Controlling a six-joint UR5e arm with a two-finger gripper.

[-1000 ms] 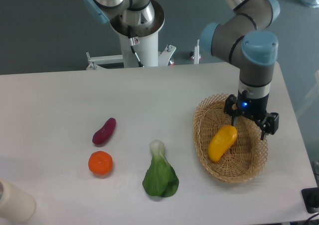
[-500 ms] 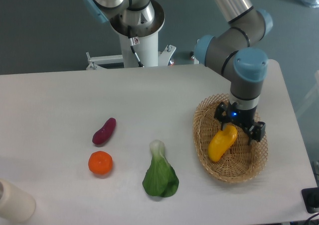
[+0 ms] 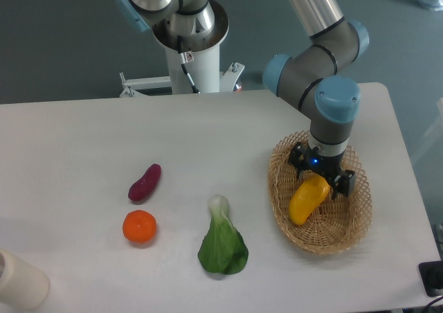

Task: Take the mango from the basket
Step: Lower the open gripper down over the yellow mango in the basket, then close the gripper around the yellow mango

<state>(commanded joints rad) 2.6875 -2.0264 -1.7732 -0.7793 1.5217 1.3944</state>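
The mango (image 3: 306,197) lies diagonally in the basket (image 3: 325,238), upper end between the spread-open tool (image 3: 320,179).

We see gripper (image 3: 321,176) low inside basket (image 3: 346,231), black fingers (image 3: 346,183) spread either side of mango's (image 3: 306,198) upper end; contact unclear. Mango lies tilted on basket floor. On table (image 3: 83,140): purple sweet potato (image 3: 144,182), orange (image 3: 139,226) just below it, bok choy (image 3: 222,243) left of basket, cream cylinder (image 3: 19,280) at bottom-left corner
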